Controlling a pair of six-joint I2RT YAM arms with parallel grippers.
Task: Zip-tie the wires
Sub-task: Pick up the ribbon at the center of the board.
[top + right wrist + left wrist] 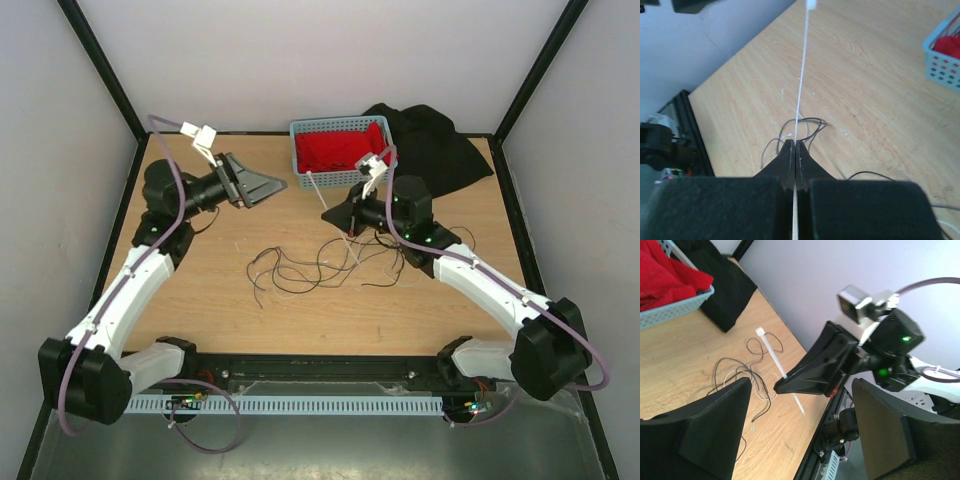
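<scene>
The wires (300, 268) lie in a loose, mostly black tangle on the wooden table's middle; they also show in the left wrist view (740, 371) and the right wrist view (809, 122). My right gripper (335, 213) is shut on the zip tie (318, 192), a stiff white strip held above the wires. Its head points toward the basket and its tail sticks out below the jaws. The strip shows clearly in the right wrist view (802, 75) and the left wrist view (770, 351). My left gripper (265, 190) is open and empty, left of the basket, facing the right gripper (777, 389).
A blue basket (330, 181) with red cloth in it stands at the table's back centre. A black cloth (430, 145) lies behind and to its right. A black rail runs along the table's near edge (320, 368).
</scene>
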